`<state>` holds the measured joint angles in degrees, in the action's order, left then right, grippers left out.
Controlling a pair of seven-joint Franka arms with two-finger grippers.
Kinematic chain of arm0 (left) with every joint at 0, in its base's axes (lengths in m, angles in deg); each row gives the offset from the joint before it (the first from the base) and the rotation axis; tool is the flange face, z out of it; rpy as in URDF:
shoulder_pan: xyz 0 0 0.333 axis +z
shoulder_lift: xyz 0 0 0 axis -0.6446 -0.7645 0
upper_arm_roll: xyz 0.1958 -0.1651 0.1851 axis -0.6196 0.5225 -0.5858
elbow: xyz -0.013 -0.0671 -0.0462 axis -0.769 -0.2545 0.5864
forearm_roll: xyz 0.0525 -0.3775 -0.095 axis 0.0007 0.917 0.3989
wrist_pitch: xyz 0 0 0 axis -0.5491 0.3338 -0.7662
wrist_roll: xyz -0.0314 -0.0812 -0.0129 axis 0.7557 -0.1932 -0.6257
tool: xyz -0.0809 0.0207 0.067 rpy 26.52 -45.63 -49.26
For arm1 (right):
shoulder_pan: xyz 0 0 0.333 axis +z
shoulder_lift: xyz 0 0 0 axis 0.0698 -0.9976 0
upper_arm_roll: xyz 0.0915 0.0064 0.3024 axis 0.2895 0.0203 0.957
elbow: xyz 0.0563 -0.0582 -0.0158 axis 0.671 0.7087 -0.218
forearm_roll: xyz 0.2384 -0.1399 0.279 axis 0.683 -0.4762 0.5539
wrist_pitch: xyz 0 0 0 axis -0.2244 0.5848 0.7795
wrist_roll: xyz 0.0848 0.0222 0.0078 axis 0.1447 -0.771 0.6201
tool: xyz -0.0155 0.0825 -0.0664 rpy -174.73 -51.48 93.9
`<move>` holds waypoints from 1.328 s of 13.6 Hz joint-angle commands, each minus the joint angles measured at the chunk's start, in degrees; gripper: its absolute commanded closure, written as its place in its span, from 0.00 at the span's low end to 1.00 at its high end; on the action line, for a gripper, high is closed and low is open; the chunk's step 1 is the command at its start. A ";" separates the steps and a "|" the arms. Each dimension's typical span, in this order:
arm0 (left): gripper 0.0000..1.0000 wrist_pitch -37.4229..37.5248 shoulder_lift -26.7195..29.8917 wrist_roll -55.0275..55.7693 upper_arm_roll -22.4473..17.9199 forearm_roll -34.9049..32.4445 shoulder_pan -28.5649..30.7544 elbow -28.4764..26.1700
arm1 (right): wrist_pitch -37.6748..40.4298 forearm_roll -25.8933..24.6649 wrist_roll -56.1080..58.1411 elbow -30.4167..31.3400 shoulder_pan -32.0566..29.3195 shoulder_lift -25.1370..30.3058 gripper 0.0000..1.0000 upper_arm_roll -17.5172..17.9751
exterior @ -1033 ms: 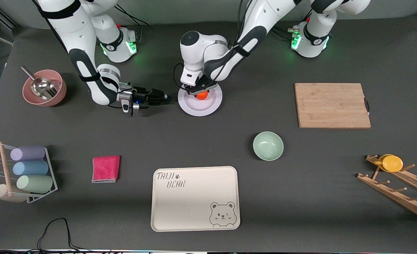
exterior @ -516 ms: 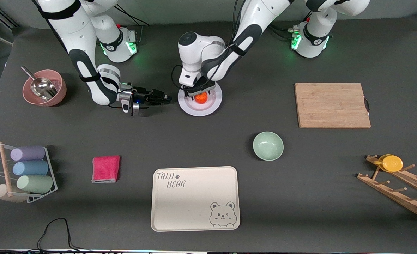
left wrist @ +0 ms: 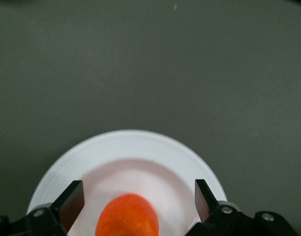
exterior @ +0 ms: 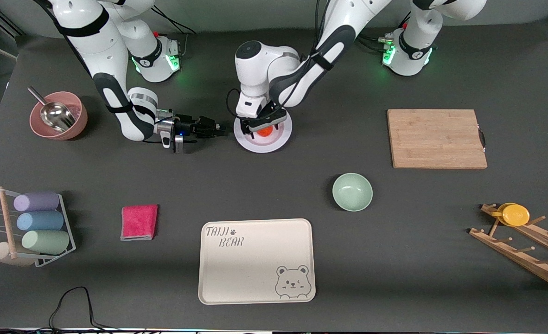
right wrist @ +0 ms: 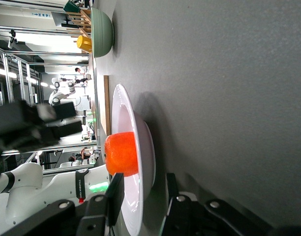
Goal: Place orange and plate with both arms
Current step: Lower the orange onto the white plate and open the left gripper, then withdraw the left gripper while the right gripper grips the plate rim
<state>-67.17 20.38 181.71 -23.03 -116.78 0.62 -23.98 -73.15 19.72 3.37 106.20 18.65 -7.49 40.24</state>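
L gripper (exterior: 261, 123) just let go: fingers wide, above orange (exterior: 264, 131) now lying free on plate (exterior: 281, 137) | R gripper (exterior: 222, 131) part open at plate rim, arm-side edge, not yet holding plate | orange step looks done, plate move next | room: bare mat round plate, green bowl (exterior: 352, 191) well apart, nearer cam

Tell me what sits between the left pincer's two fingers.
The orange, lying on the plate. The left pincer stands open, its fingers clear of the fruit, as the left wrist view shows.
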 commanded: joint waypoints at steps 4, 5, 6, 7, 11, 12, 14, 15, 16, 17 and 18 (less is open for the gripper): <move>0.00 10.97 11.24 -20.06 0.76 11.81 7.33 -1.27 | 0.82 1.14 4.56 -1.24 -0.33 -2.88 0.58 0.10; 0.00 14.22 14.66 -26.92 0.59 16.29 9.62 -1.36 | 0.82 1.23 4.56 -1.24 -0.33 -2.88 0.58 0.10; 0.00 17.30 18.00 -31.86 0.24 19.90 11.99 -1.36 | 0.82 1.23 4.56 -1.24 -0.33 -2.88 0.58 0.19; 0.00 19.25 20.29 -36.34 0.50 21.68 16.19 -1.36 | 0.82 1.32 4.56 -1.24 -0.33 -2.97 0.58 0.19; 0.00 26.02 25.93 -55.93 0.41 24.67 27.18 -1.01 | 1.08 2.81 4.56 -1.50 0.11 -3.06 0.58 0.80; 0.00 27.69 27.51 -62.69 0.24 26.34 30.96 -0.92 | 1.08 2.81 4.56 -1.68 0.28 -3.06 0.58 0.98; 0.00 30.85 30.06 -77.88 0.15 27.58 39.74 -1.01 | 1.08 3.42 4.47 -2.03 1.16 -3.41 0.58 0.98; 0.00 32.26 31.03 -84.66 0.24 27.76 44.48 -1.01 | 1.08 4.82 4.56 -2.12 1.51 -3.41 0.58 1.15; 0.00 33.23 32.08 -89.17 0.15 28.63 48.45 -1.01 | 1.08 5.62 4.56 -2.47 2.65 -3.50 0.58 1.68; 0.00 34.37 33.14 -92.17 -0.20 30.73 52.75 -1.01 | 1.08 7.02 4.47 -2.65 3.36 -3.85 0.58 1.77; 0.00 35.86 34.63 -95.16 -0.38 33.10 56.36 -1.01 | 1.08 8.25 4.47 -3.00 4.49 -4.03 0.58 1.86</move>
<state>-33.62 51.03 92.46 -23.94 -87.45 51.23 -23.46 -72.89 24.72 6.22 104.59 20.77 -9.43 41.83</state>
